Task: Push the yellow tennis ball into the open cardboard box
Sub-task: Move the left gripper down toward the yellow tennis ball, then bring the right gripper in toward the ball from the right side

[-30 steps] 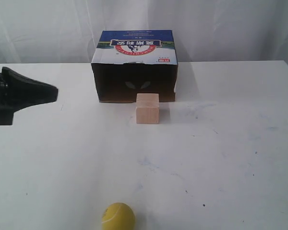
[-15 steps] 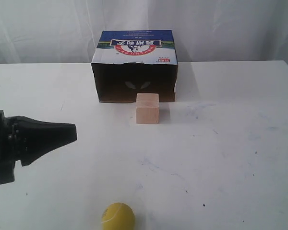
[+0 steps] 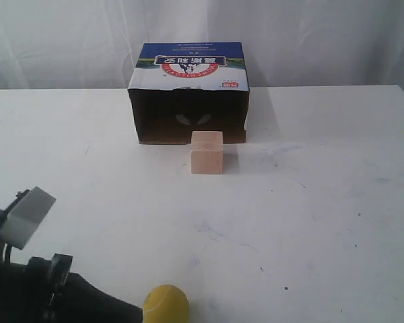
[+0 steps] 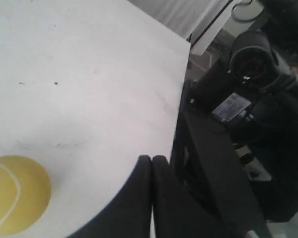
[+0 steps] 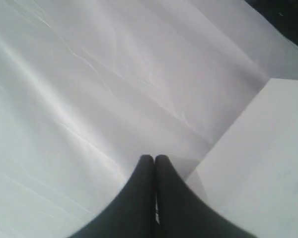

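The yellow tennis ball (image 3: 165,306) lies at the near edge of the white table (image 3: 323,202), partly cut off by the exterior view. My left gripper (image 3: 131,312) is shut and empty, low at the near left, its tips just left of the ball; whether they touch it I cannot tell. In the left wrist view the ball (image 4: 15,194) lies off to one side of the closed gripper (image 4: 152,159). The open cardboard box (image 3: 188,94) stands far back at centre, its dark opening facing the ball. My right gripper (image 5: 154,158) is shut, empty, and out of the exterior view.
A pale wooden cube (image 3: 207,152) stands just in front of the box opening, on the line between ball and box. In the left wrist view the table edge (image 4: 181,99) is close, with dark equipment (image 4: 248,99) beyond it. The right wrist view shows a white curtain (image 5: 89,74).
My left arm has swung from the left-middle of the table down toward the near edge, ending beside the ball. Ball, cube and box have not moved.
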